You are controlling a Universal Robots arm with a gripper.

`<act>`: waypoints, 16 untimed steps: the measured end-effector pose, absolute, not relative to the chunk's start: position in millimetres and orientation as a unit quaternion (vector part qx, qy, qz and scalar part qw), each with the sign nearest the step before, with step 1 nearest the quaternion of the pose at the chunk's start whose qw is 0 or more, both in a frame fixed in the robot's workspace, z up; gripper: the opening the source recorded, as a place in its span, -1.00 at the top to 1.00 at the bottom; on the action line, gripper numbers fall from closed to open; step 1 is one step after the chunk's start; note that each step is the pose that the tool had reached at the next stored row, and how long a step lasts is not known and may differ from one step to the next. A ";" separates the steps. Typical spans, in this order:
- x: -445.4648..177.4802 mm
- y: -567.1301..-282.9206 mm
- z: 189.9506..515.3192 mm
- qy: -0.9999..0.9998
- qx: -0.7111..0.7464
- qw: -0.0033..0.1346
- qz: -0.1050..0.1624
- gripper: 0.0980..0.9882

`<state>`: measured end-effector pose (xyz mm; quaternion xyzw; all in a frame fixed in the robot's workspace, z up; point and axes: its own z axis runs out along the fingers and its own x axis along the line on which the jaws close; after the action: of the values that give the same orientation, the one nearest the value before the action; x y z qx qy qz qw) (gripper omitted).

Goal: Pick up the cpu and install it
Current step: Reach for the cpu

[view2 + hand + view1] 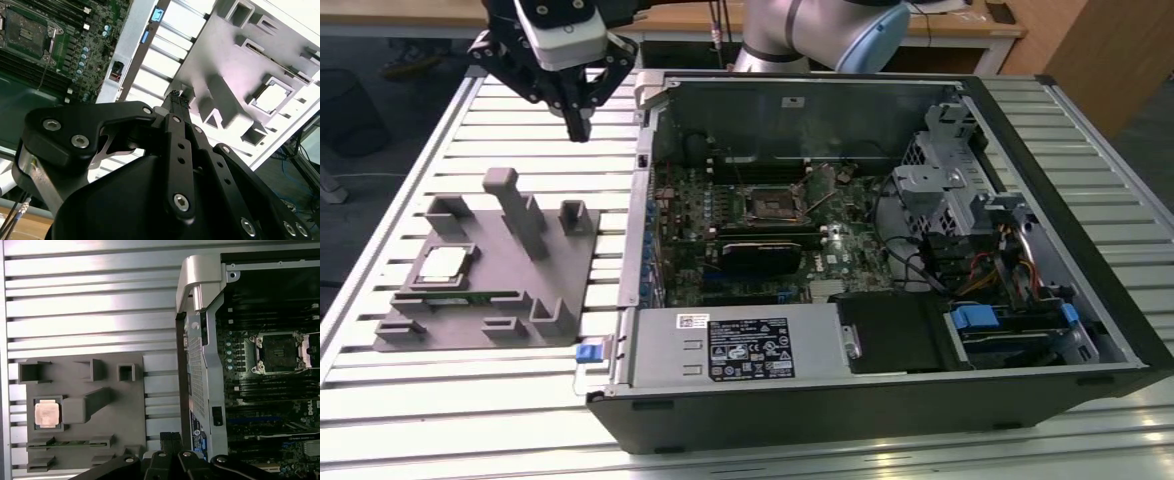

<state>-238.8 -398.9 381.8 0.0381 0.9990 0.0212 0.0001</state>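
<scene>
Exterior view: the gripper (576, 130) hangs in the upper part of the exterior view's left, above the slatted table (400, 400). Its 2 fingers are pinched together on nothing. Lower on that side, the cpu (443, 263) lies metal top up in a square recess of the grey holder (447, 320), probably to keep it at 1 known spot. The computer case (881, 405) lies open, so the socket (771, 203) faces up.

Second wrist view: the gripper (176, 99) is empty, well apart from the cpu (272, 97).

First wrist view: the cpu (48, 414) sits untouched in the holder, and the socket (277, 352) looks vacant.
</scene>
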 end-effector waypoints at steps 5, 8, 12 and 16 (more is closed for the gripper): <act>-242.3 -399.0 381.4 0.999 0.038 0.000 0.021 0.98; -244.4 -398.9 381.1 0.999 0.038 0.000 0.021 0.98; -247.2 -398.9 380.8 0.999 0.038 0.000 0.021 0.98; -249.9 -398.9 380.4 0.999 0.038 -0.001 0.021 0.98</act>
<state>-249.9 -398.9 380.4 0.0382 0.9990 0.0212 -0.0007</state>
